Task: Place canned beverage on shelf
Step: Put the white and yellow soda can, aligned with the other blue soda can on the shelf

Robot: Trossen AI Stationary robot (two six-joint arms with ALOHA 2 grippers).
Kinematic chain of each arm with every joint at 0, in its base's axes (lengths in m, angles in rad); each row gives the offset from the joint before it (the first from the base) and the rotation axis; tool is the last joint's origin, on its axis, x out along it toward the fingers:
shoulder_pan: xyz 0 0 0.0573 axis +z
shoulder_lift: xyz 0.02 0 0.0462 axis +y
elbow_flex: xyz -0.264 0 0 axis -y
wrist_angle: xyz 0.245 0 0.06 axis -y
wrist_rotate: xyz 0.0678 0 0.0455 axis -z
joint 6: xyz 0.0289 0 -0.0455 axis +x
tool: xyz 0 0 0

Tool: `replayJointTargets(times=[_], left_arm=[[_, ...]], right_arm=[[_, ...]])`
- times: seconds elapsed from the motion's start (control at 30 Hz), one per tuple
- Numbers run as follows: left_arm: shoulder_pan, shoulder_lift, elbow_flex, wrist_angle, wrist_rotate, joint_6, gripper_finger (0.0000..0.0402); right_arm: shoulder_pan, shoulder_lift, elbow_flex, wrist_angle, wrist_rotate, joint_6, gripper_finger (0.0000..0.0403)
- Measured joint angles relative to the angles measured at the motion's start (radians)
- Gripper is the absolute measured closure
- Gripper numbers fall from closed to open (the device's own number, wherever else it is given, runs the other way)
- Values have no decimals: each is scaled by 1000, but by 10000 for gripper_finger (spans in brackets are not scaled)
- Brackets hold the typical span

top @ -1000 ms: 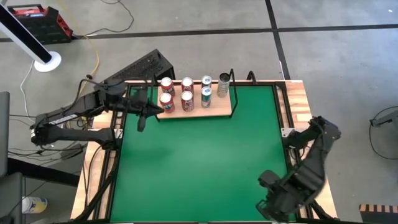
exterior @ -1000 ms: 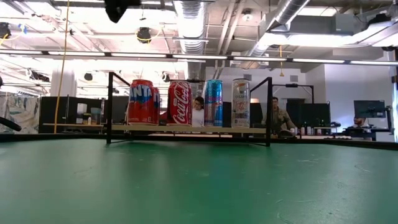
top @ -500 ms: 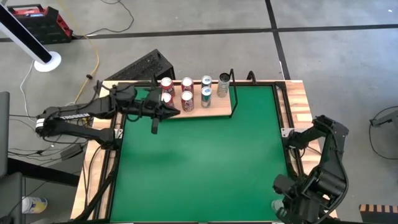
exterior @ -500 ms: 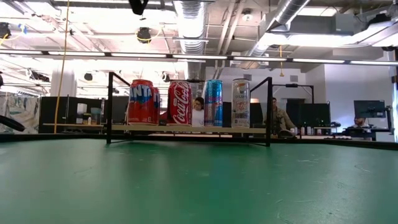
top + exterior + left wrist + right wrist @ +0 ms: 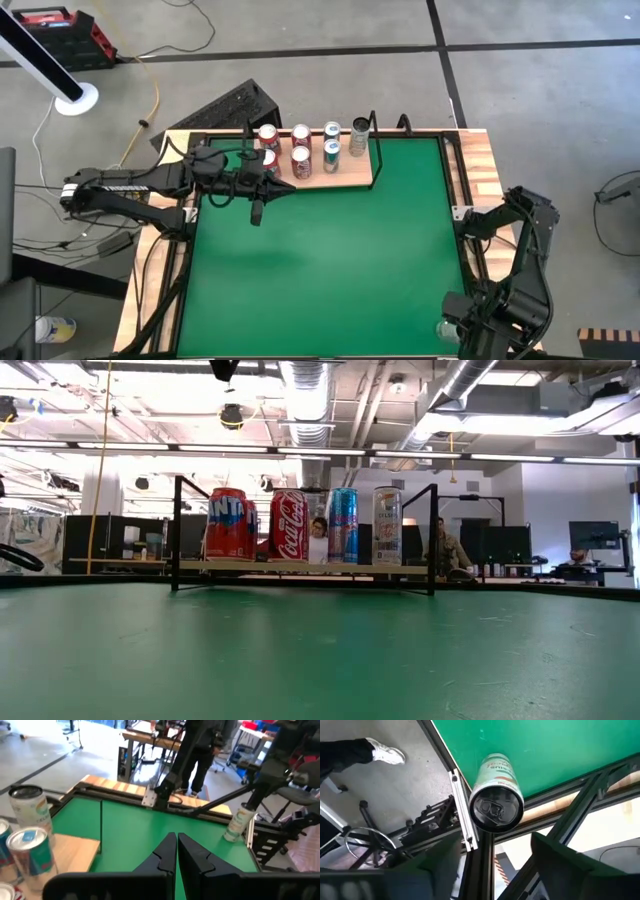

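Observation:
The shelf (image 5: 350, 172), a light-wood board with black rod ends, stands at the table's far edge. Several cans (image 5: 300, 158) stand upright on it, also seen in the low view (image 5: 290, 525). A pale green-and-white can (image 5: 496, 805) stands upright on the green table top at the near right corner (image 5: 446, 328). My right gripper (image 5: 495, 870) hangs open above it, pointing down, one finger on either side and clear of it. My left gripper (image 5: 176, 845) is shut and holds nothing. It points level toward the table's right, just in front of the shelf's left part (image 5: 285, 187).
The table's black frame rails (image 5: 465, 820) run right beside the corner can, with bare floor below. A person stands beyond the table's right edge (image 5: 200, 750). A black case (image 5: 225, 108) lies behind the far left corner.
My left gripper, still shut, has swung toward the table's right along the shelf's near edge. My right arm has shifted toward the table's right edge at the near corner, and the can now shows beside it there.

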Motion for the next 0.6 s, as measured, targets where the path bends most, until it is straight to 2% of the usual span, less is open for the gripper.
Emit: replayJointTargets(times=[0.13, 0.3, 0.47, 0.6], left_arm=[[-3, 0, 0, 23, 0, -9, 401], [-3, 0, 0, 26, 0, -17, 401], [-3, 0, 0, 26, 7, -18, 401], [-3, 0, 0, 25, 7, -18, 401]], right_arm=[[11, 0, -31, 0, 1, 0, 86], [39, 0, -90, 0, -2, 1, 40], [58, 0, -126, 12, -5, 6, 11], [60, 0, -132, 38, -4, -3, 4]])
